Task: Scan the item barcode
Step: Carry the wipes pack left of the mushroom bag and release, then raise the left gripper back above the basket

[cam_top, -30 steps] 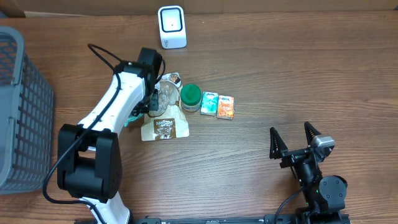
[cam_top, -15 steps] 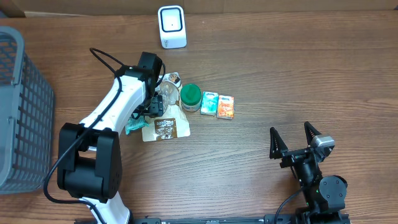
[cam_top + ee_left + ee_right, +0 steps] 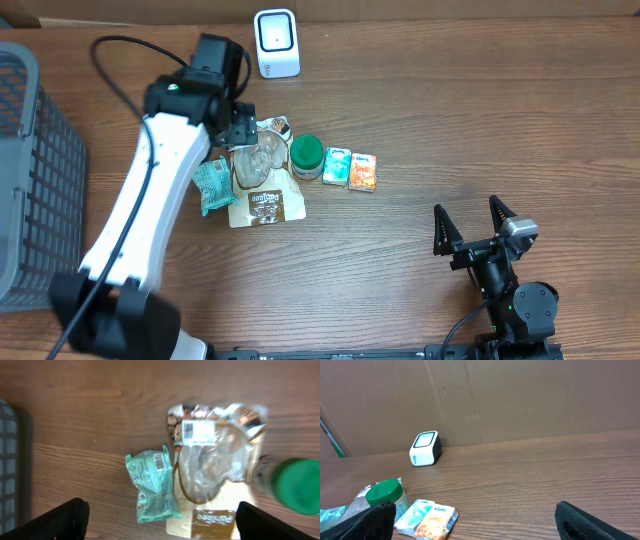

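Your left gripper (image 3: pixel 240 130) has let go and lifted toward the white box-shaped scanner (image 3: pixel 276 43); its jaws now stand wide and empty. The mint-green foil packet (image 3: pixel 152 482) lies on the table in front of that scanner, barcode up, against the brown paper pouch (image 3: pixel 264 205), whose print is too blurred to read. Your right gripper (image 3: pixel 466 208) stands wide and empty, well away from the scanner.

A white scanner (image 3: pixel 425 449) stands on the table (image 3: pixel 530 480) near the cardboard wall (image 3: pixel 520 400). Nearer, at left, a green-lidded jar (image 3: pixel 384 494) sits beside two small packs (a teal packet (image 3: pixel 416 511) touching an orange packet (image 3: pixel 438 521)). The right gripper (image 3: pixel 475 522) has its jaws spread to the lower corners.
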Motion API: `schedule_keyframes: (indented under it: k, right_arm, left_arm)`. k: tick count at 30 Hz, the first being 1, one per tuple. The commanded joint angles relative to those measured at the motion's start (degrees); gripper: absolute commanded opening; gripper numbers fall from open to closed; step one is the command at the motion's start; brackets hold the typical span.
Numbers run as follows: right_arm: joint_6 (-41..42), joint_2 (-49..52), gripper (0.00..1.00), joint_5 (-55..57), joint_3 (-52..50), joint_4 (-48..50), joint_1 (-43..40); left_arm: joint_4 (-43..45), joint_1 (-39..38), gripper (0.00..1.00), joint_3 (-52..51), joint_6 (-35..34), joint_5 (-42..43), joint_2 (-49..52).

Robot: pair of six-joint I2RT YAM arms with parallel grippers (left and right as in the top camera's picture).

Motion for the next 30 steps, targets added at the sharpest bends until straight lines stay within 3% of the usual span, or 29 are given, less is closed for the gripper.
schedule_keyframes:
  k: [1,7,16,23,30]
  right_arm:
    - [0.22,-0.57,1.0,-0.28,-0.59,0.26,-0.13]
    - [0.22,-0.57,1.0,-0.28,-0.59,0.26,-0.13]
    - [0.22,-0.57,1.0,-0.28,-0.59,0.26,-0.13]
    - [0.22,-0.57,1.0,-0.28,-0.59,0.26,-0.13]
    - [0.22,-0.57,1.0,-0.28,-0.59,0.26,-0.13]
  left_arm:
    - [-0.9,0.37,1.0,1.99,0.31,2.25,-4.94]
    - [-1.01,0.83,1.0,3.45,3.45,6.91,-10.6]
    - [-8.68,11.45,1.0,15.78,10.99,27.43,-13.05]
    - [-13.73,19.74,1.0,24.41,13.16,32.17,-13.03]
    - [-14.71,26.75,1.0,25.38,14.38,30.32,-12.9]
